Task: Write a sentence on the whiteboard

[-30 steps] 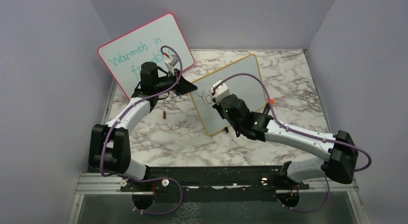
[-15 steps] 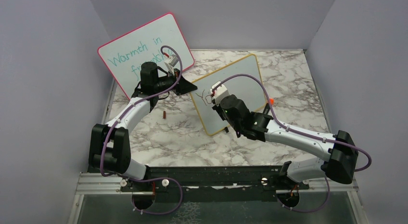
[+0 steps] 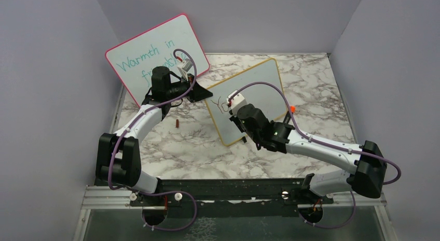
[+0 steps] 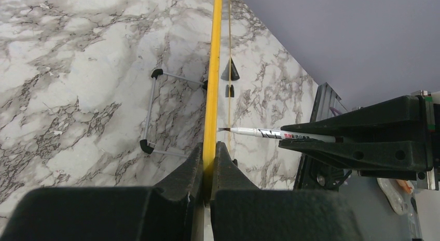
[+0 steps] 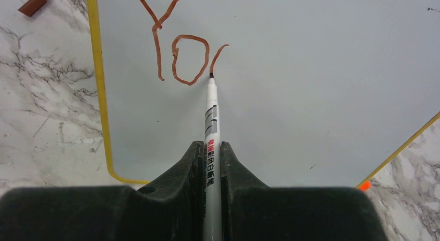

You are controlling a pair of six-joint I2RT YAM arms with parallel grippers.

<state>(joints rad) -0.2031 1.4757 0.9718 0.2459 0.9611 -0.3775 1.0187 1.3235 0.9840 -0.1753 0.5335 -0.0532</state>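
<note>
The yellow-framed whiteboard [image 3: 259,90] stands tilted mid-table; it fills the right wrist view [image 5: 311,85]. My left gripper [image 3: 200,91] is shut on its yellow edge [image 4: 211,96]. My right gripper [image 5: 210,147] is shut on a white marker [image 5: 210,122], tip touching the board. The red-brown writing [image 5: 176,49] reads "Yo" plus a short first stroke of another letter. In the left wrist view the marker [image 4: 259,132] points at the board edge-on. In the top view the right gripper [image 3: 236,103] is over the board's left part.
A larger pink-framed board [image 3: 155,54] with teal writing leans at the back left. A small red-brown cap [image 3: 177,123] lies on the marble table, also in the right wrist view [image 5: 33,2]. The board's wire stand [image 4: 153,111] and black feet [image 4: 230,70] show behind it.
The right gripper has shifted slightly down along the board, and a new short stroke has appeared after the "Yo". The left arm has not moved.
</note>
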